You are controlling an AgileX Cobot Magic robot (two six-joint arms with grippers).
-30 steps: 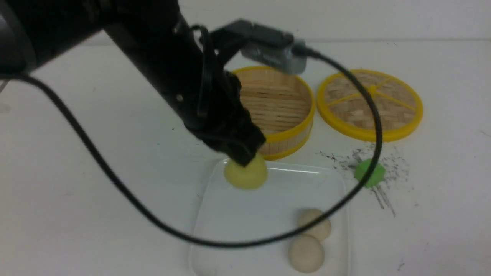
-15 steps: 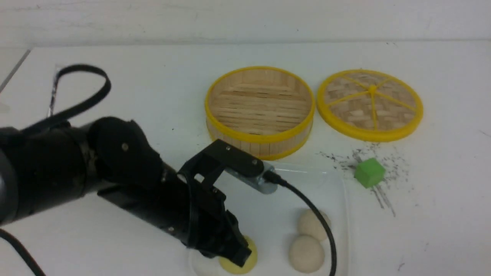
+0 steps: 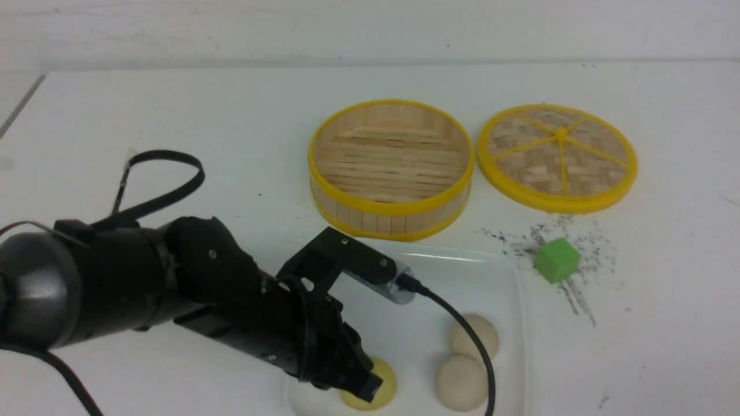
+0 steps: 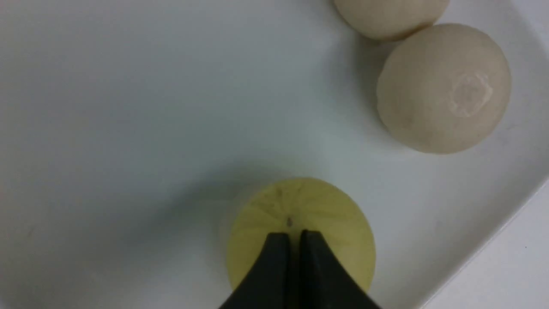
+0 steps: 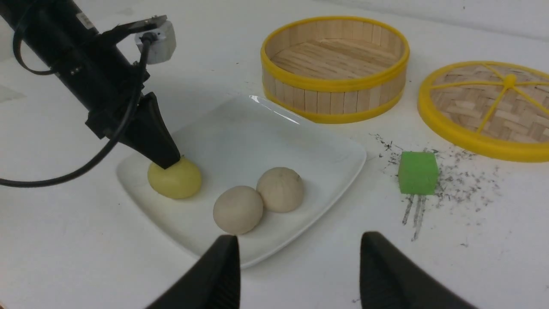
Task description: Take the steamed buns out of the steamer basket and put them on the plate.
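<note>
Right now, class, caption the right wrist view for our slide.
Left pincer pinching a pale yellow-green round bun on a glossy white square plate.

A flat round woven lid point(image 3: 535, 167) with a yellow rim and yellow spokes lies on the white tabletop point(image 3: 173, 115). A small green block point(image 3: 556, 260) sits near it, among little dark specks point(image 3: 509, 238) and a few dark lines point(image 3: 575, 300).
</note>
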